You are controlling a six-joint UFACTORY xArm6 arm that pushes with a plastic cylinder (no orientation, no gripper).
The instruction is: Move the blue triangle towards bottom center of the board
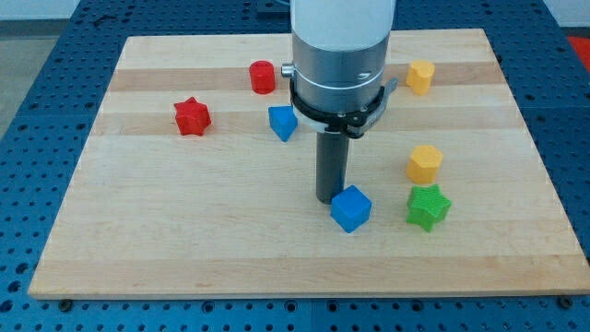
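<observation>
The blue triangle [282, 122] lies on the wooden board [184, 240] in the upper middle, just left of my arm's body. My tip [330, 198] rests on the board near the centre, below and to the right of the blue triangle and well apart from it. A blue cube [351, 208] sits right against the tip on its lower right side.
A red cylinder [263, 77] and a red star [192, 116] lie at the upper left. A yellow block [420, 77] sits at the upper right, another yellow block [425, 163] at the right, and a green star [428, 207] below it.
</observation>
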